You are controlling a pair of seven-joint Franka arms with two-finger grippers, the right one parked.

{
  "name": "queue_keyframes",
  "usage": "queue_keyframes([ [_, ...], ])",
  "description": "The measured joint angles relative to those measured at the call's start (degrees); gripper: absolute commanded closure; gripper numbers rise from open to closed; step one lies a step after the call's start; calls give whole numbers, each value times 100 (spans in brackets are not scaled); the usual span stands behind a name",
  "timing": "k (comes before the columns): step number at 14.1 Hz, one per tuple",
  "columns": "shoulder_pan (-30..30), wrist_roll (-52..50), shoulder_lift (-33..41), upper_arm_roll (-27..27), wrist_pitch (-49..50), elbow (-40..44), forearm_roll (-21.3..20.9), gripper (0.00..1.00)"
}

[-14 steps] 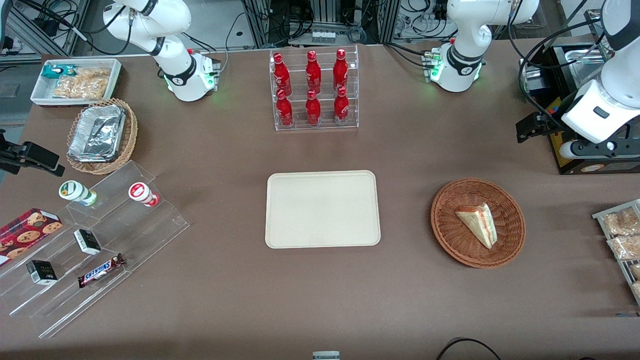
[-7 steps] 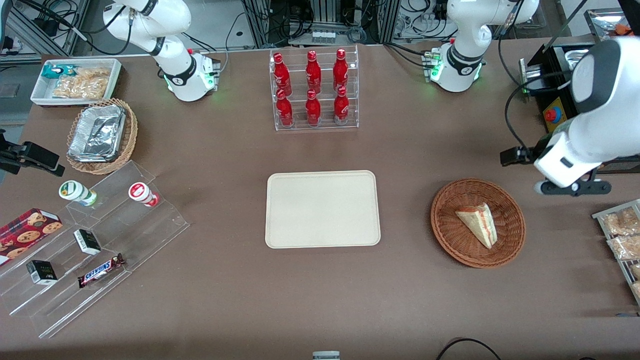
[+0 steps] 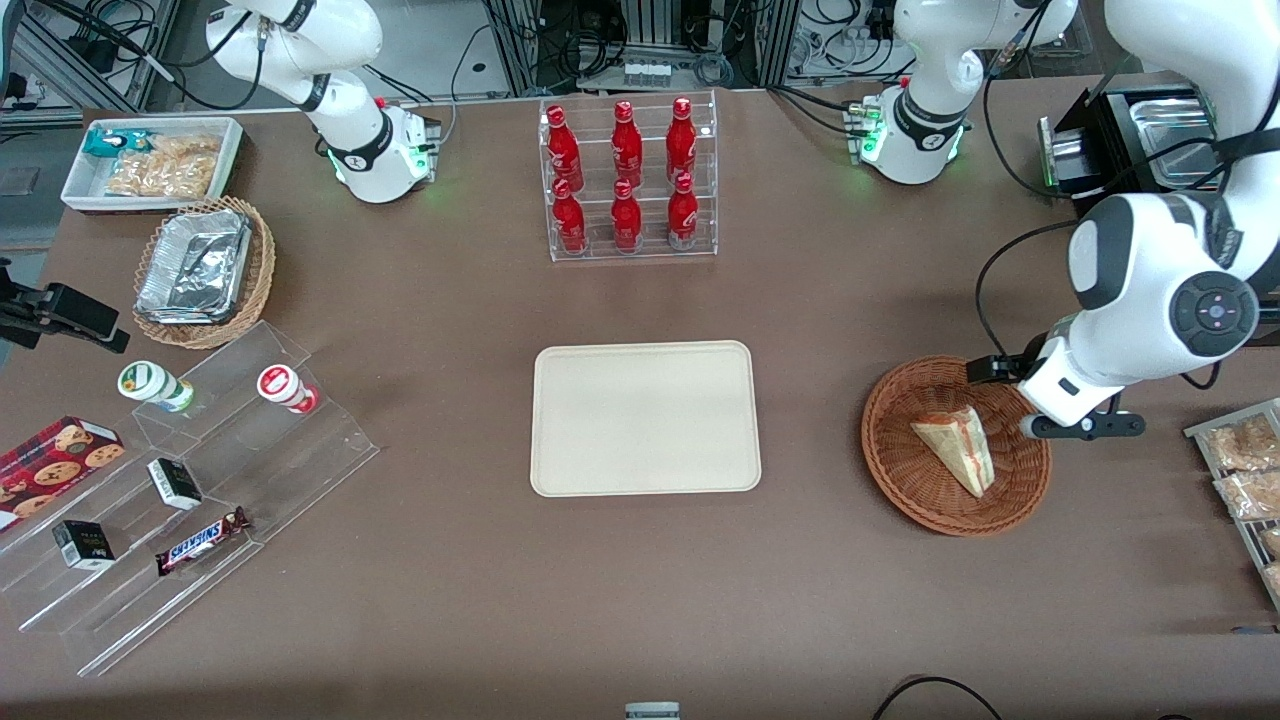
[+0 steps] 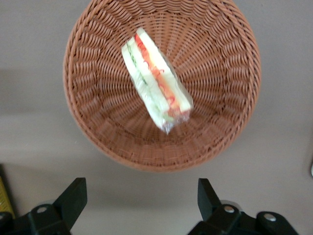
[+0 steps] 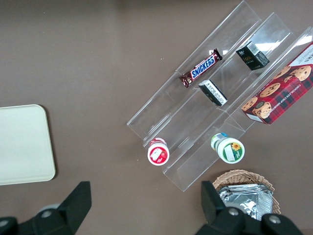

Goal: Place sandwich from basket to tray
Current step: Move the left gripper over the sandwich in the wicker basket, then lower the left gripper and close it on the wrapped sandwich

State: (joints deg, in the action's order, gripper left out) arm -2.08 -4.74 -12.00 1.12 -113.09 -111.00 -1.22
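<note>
The sandwich [image 3: 955, 445], a clear-wrapped white wedge with a red-orange stripe, lies in the round reddish-brown wicker basket [image 3: 900, 490]. The cream tray [image 3: 645, 417] lies flat at the table's middle, bare, with a gap of table between it and the basket. My left gripper [image 3: 1040, 400] hovers above the basket's rim on the working arm's end, mostly hidden under the wrist. In the left wrist view the gripper [image 4: 141, 196] is open and empty over bare table just outside the basket [image 4: 98, 122], apart from the sandwich [image 4: 156, 83].
A clear rack of red bottles [image 3: 628, 180] stands farther from the camera than the tray. Bagged snacks [image 3: 1245, 470] and a black box [image 3: 1150, 140] sit at the working arm's end. Acrylic steps [image 3: 190, 480], a foil-filled tan basket [image 3: 205, 270] and a white bin [image 3: 150, 160] lie toward the parked arm's end.
The left arm has swung from over the black box toward the front camera and the basket, coming lower. The sandwich, basket and tray have not moved.
</note>
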Motion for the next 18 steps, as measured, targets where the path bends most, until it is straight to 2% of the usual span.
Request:
queue_keyframes([
  [8, 0, -2092, -44, 1, -1612, -813, 2, 0],
  [14, -18, -4111, -367, 32, -2473, -870, 24, 0],
  [18, -29, -4374, -619, 38, -2741, -871, 26, 0],
])
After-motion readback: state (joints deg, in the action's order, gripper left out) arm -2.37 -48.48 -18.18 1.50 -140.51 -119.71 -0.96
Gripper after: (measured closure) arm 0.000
